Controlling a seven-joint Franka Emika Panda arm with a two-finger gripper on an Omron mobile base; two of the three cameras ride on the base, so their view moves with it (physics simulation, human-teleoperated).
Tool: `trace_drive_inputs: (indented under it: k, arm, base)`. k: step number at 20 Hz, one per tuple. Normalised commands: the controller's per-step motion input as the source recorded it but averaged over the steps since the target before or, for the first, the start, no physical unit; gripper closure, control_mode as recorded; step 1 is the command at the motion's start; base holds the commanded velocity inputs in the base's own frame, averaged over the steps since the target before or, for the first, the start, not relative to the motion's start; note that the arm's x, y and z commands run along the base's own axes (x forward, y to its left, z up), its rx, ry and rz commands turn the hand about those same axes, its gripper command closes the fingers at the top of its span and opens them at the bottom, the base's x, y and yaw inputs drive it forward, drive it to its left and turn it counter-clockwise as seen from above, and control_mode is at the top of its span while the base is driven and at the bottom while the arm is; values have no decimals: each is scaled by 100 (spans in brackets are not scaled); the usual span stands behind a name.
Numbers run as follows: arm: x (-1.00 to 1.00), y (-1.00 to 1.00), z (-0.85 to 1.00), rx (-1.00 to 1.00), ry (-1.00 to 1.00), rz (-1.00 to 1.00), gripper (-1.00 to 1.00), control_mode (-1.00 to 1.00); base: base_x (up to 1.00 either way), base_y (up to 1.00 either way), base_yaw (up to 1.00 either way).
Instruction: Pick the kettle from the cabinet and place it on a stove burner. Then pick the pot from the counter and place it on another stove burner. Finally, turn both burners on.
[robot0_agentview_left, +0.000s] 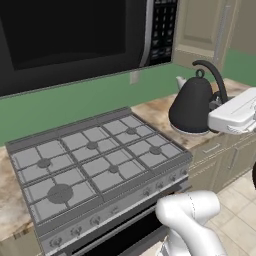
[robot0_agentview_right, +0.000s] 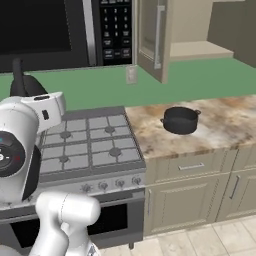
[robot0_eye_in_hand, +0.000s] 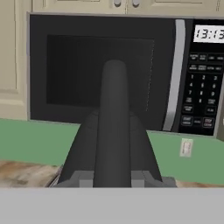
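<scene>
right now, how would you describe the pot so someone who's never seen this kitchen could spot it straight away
Start at the silver gas range under the black microwave, then move right onto the marbled stone counter. The pot sits there, below the open cabinet door. It is wide, low and dark, lidless, with two small loop side handles, unlike the tall cone-shaped kettle with its arched handle.

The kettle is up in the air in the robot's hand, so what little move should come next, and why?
Probably carry the kettle forward over the stove and lower it onto one small burner. The gripper is shut on its arched handle, and the kettle hangs in front of the range, not above a grate.
</scene>
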Motion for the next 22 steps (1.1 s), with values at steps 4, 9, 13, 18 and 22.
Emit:
trace_drive_inputs:
  k: [4, 9, 13, 18, 22]
  arm:
    - [0, 0, 0, 0, 0, 0, 100, 100]
    - [0, 0, 0, 0, 0, 0, 100, 100]
    - [0, 0, 0, 0, 0, 0, 100, 100]
    - [1, 0, -4, 0, 1, 0, 100, -100]
    - [8, 0, -18, 0, 0, 0, 100, -100]
  base:
    - [25, 38, -14]
    - [20, 35, -13]
    - [7, 18, -7]
    - [0, 0, 0]
    - [0, 0, 0]
